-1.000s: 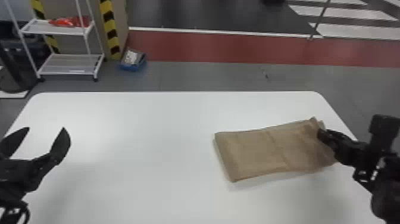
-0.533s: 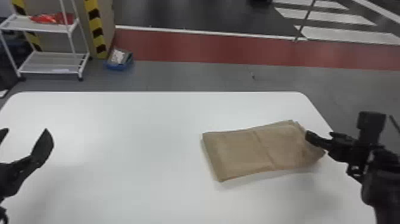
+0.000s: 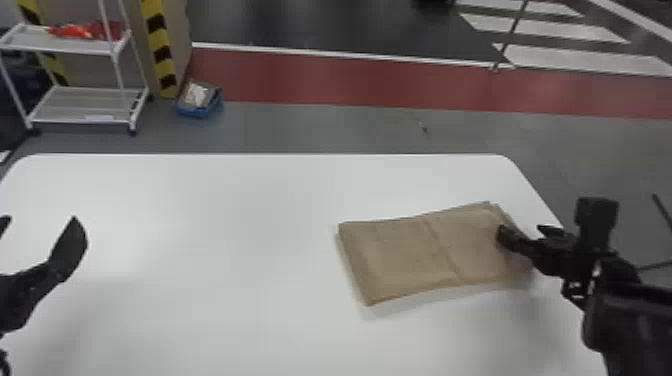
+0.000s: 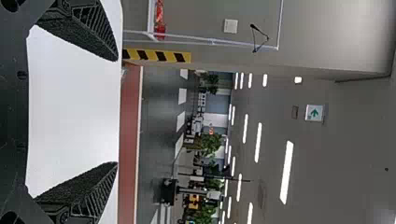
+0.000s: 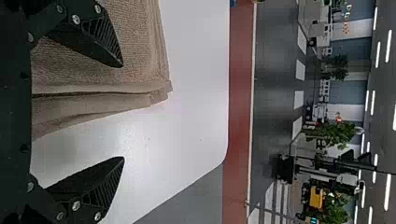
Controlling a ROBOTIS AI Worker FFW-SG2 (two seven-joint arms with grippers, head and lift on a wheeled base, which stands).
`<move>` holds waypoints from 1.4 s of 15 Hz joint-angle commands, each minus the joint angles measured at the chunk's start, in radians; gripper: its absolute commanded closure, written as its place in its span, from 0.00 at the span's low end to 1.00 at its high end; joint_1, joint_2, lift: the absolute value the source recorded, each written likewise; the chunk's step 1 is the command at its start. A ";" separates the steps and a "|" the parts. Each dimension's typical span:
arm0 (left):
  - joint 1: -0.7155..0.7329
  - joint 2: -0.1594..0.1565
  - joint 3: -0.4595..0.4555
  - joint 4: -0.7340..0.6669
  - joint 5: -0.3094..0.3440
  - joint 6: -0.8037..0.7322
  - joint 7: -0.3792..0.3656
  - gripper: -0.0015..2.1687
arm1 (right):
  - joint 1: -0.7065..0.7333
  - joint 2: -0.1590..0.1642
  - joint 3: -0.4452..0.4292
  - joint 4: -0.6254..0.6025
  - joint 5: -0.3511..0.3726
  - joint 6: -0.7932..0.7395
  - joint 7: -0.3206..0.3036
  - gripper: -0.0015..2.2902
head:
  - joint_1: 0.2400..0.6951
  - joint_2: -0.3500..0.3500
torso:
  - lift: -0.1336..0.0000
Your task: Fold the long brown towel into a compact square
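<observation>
The right pincer (image 3: 521,232) edged farther over the towel (image 3: 410,257).

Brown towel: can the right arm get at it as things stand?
Probably yes: the right hand is open at the towel, one finger over its right end, the other past the edge, nothing visibly blocking.
</observation>
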 commanded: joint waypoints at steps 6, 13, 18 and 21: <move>0.000 0.002 0.003 0.007 0.002 0.000 -0.006 0.04 | 0.010 0.008 -0.012 0.073 -0.014 -0.115 0.006 0.50 | 1.00 0.27 | 0.06; 0.005 0.000 0.007 0.004 0.003 -0.003 -0.006 0.04 | 0.039 0.017 -0.066 0.010 -0.117 -0.109 0.035 0.74 | 1.00 0.28 | 0.06; 0.005 0.000 0.009 0.002 0.003 -0.003 -0.008 0.04 | 0.123 0.080 -0.095 -0.381 -0.261 0.131 0.037 0.74 | 1.00 0.27 | 0.06; 0.005 0.000 0.009 0.002 0.005 -0.003 -0.008 0.04 | 0.164 0.136 -0.020 -0.537 -0.270 0.214 0.037 0.74 | 1.00 0.31 | 0.06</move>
